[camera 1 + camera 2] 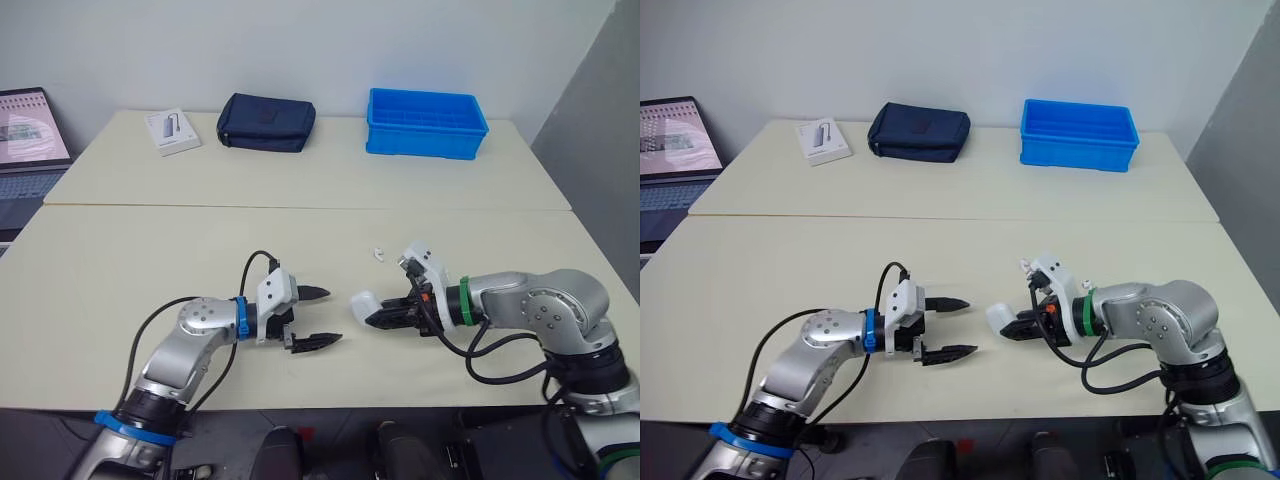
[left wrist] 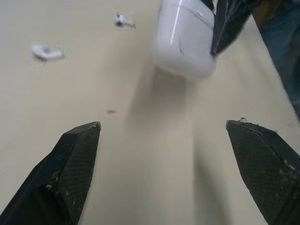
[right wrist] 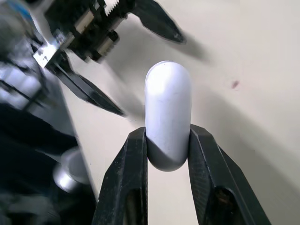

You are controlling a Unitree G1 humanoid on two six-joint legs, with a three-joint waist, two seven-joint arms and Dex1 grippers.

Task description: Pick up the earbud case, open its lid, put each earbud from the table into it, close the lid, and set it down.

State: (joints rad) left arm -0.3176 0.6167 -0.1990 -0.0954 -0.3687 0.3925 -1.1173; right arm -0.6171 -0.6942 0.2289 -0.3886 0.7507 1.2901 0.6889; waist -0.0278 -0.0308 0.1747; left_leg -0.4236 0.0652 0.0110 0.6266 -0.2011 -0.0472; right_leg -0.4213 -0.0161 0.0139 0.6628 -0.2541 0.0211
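The right end effector (image 1: 376, 316), lower centre-right in the head view, is closed narrowly on a white, rounded, glossy plastic earbud case (image 3: 167, 110). Its two black fingers (image 3: 125, 183) press the case's two broad faces near one end. The rest of the case juts past the fingertips toward the left of the frame. The lid looks closed, and the case casts a shadow on the cream tabletop (image 1: 150, 250) beneath it.

Facing it, just left of centre in the lower part of the frame, the left end effector (image 1: 322, 317) is spread wide and holds nothing. Its fingertips point at the case and are near it without touching. The case sits in line with the gap between them.

Two small white earbuds (image 2: 47, 52) lie on the tabletop just beyond the right end effector, slightly right of frame centre. They are near each other and apart from the case.

Along the upper part of the frame, a blue rectangular plastic bin (image 1: 427, 123) stands right of centre. A dark navy fabric pouch (image 1: 266, 122) sits to its left, and a small white card box (image 1: 172, 131) lies further left. An open laptop (image 1: 30, 140) shows at the far left edge.
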